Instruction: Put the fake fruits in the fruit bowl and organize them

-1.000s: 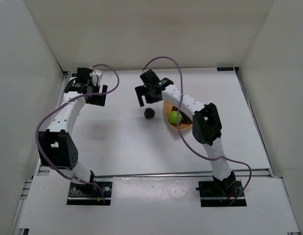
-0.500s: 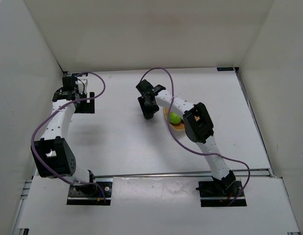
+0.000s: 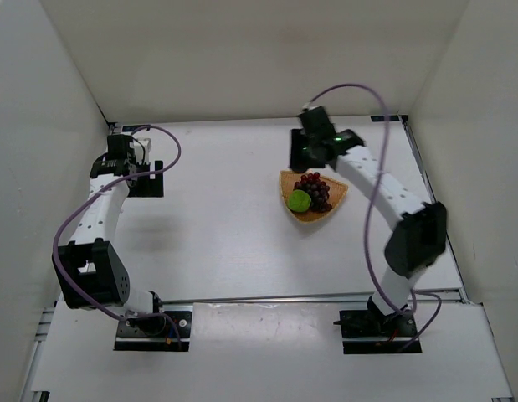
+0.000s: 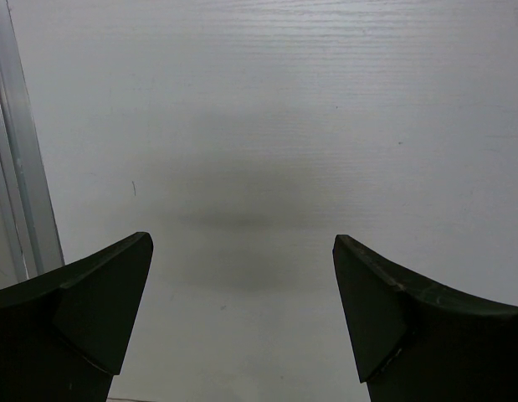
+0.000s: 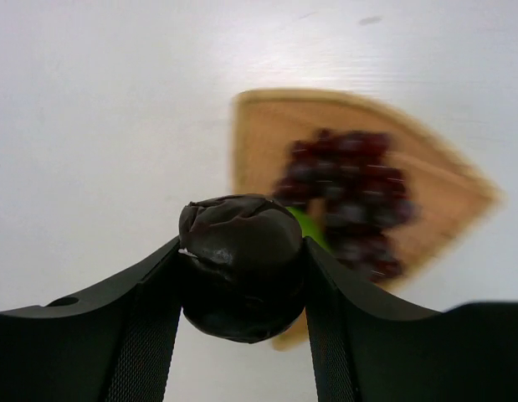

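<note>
In the right wrist view my right gripper (image 5: 242, 280) is shut on the dark purple-black round fruit (image 5: 242, 264), held up in the air. Below and beyond it lies the wicker fruit bowl (image 5: 267, 126), blurred, with the red-purple grape bunch (image 5: 351, 197) and a sliver of the lime-green fruit (image 5: 314, 226) inside. From above, the bowl (image 3: 335, 203) holds the grapes (image 3: 316, 189) and the green fruit (image 3: 299, 200), and my right gripper (image 3: 307, 156) hangs just behind its far edge. My left gripper (image 4: 242, 268) stands open over bare table at the far left (image 3: 144, 179).
White walls enclose the table on the left, back and right. An aluminium rail (image 4: 24, 167) runs along the table's left edge, close beside my left gripper. Purple cables loop off both arms.
My right gripper shut on the dark fruit that lay on the table left of the bowl, lifted it and swung right, behind the bowl. The left arm drew back toward the left wall.
</note>
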Available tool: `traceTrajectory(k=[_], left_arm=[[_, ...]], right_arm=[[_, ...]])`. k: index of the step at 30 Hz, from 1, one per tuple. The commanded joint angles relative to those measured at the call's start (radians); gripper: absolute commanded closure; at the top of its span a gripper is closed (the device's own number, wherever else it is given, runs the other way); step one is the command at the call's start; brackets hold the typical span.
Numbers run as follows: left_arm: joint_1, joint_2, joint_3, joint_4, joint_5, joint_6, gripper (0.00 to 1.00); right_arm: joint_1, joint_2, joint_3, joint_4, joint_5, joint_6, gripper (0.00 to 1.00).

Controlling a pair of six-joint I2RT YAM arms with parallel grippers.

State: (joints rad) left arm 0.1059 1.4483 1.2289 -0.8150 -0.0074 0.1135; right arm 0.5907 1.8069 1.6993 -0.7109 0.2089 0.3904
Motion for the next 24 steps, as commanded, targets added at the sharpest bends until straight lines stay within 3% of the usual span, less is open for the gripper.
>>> traceTrajectory(k=[1, 7, 13, 16, 17, 20, 21, 24], left_arm=[[0.005, -0.062, -0.014, 0.01, 0.029, -0.009, 0.0], [0.005, -0.062, -0.014, 0.01, 0.038, -0.009, 0.0], [0.005, -0.062, -0.014, 0.0, 0.047, -0.009, 0.0], [0.005, -0.062, -0.014, -0.009, 0.047, -0.009, 0.0], [0.005, -0.071, -0.014, -0.009, 0.047, -0.009, 0.0], [0.005, -0.071, -0.014, -0.009, 0.047, 0.0, 0.0], [0.005, -0.071, -0.014, -0.009, 0.047, 0.0, 0.0], [0.005, -0.071, -0.014, -0.018, 0.047, 0.0, 0.0]], right_arm=[[-0.147, -0.145, -0.139, 0.013, 0.078, 0.057, 0.81], [-0.33, -0.1, -0.245, 0.013, -0.006, 0.038, 0.81], [-0.362, 0.035, -0.185, 0.01, -0.072, 0.005, 0.81], [-0.362, 0.075, -0.162, -0.015, -0.059, 0.005, 0.74], [-0.362, 0.084, -0.153, -0.015, -0.059, 0.005, 0.69], [-0.362, 0.095, -0.164, -0.025, -0.059, 0.005, 0.39], [-0.362, 0.086, -0.164, -0.025, -0.059, 0.005, 0.24], [-0.362, 0.046, -0.185, -0.025, -0.059, -0.004, 0.13]])
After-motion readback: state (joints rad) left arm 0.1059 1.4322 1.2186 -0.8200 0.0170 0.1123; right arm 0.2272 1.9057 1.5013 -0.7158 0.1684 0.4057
